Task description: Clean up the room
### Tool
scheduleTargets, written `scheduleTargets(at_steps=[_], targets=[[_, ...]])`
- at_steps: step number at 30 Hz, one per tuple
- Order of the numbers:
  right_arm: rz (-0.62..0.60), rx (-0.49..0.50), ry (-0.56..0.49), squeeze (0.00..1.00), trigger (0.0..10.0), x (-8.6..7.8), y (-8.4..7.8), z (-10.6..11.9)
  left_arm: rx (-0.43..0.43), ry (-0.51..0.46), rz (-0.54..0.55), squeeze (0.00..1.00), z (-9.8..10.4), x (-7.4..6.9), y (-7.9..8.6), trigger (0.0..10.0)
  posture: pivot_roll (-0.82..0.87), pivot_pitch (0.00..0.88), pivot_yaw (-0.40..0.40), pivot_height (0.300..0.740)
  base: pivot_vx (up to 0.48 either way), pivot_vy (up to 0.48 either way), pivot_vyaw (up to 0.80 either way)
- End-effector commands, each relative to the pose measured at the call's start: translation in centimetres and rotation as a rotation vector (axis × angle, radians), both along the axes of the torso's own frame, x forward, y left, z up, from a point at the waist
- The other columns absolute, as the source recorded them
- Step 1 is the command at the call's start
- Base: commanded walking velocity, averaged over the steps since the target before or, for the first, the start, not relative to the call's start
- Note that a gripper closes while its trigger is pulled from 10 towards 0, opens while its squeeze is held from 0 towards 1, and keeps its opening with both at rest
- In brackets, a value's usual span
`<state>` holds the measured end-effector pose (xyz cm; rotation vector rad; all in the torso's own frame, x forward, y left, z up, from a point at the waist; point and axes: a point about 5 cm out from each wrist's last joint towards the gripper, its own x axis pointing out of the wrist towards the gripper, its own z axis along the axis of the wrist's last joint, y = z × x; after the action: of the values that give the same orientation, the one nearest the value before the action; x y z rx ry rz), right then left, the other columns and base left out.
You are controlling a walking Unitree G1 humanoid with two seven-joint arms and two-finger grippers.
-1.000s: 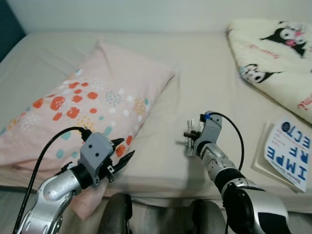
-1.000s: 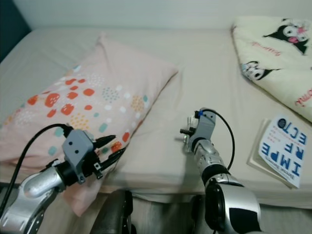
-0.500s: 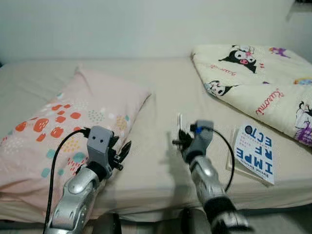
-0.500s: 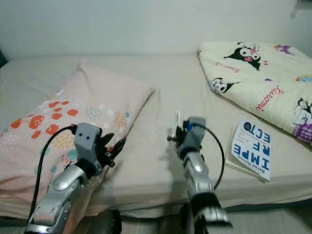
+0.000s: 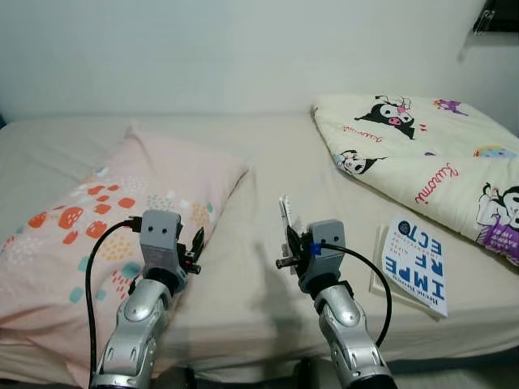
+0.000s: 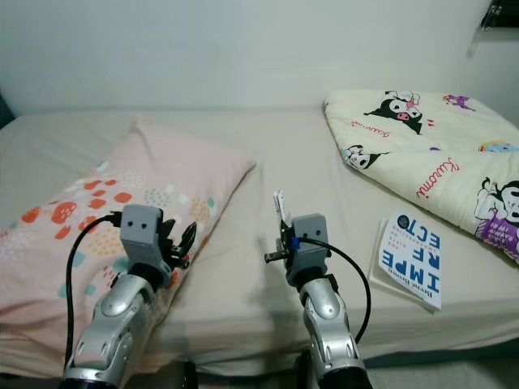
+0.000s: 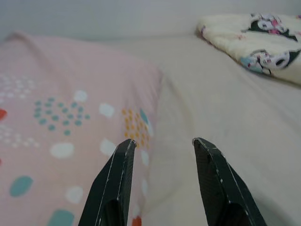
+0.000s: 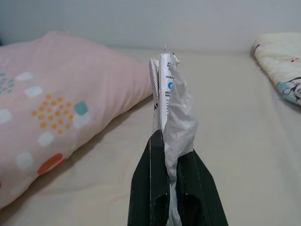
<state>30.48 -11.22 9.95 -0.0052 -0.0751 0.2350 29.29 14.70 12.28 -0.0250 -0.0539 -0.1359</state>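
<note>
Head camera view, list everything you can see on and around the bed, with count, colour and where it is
Bed: one, beige sheet, across the whole scene, against a pale wall.
Pillow: one, pink with coloured spots, on the bed's left side.
Blanket: one, cream with cartoon prints, folded on the bed's right side.
Book: one, white with blue lettering, near the bed's front edge, right of the right arm.
Wrapper: one, white, crumpled, pinched in the right gripper.
Left gripper: black fingers open, above the pillow's edge.
Right gripper: black fingers shut on the wrapper, above the middle of the bed.
</note>
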Motion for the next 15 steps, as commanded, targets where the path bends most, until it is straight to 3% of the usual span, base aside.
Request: scheduleTargets(at_steps=[1,15], targets=[[-0.008,-0.01,0.016,0.0,10.0,-0.19,-0.11,-0.15,-0.013,-0.016,-0.001,0.0,0.14,0.3,-0.48,10.0,0.02,0.0,-0.062,0.638,0.0,0.0,0.0],[-0.03,-0.023,0.045,0.0,10.0,-0.4,-0.73,-0.01,-0.013,-0.055,-0.009,0.0,0.44,0.76,-1.32,10.0,0.01,0.0,-0.078,0.693,0.0,0.0,0.0]])
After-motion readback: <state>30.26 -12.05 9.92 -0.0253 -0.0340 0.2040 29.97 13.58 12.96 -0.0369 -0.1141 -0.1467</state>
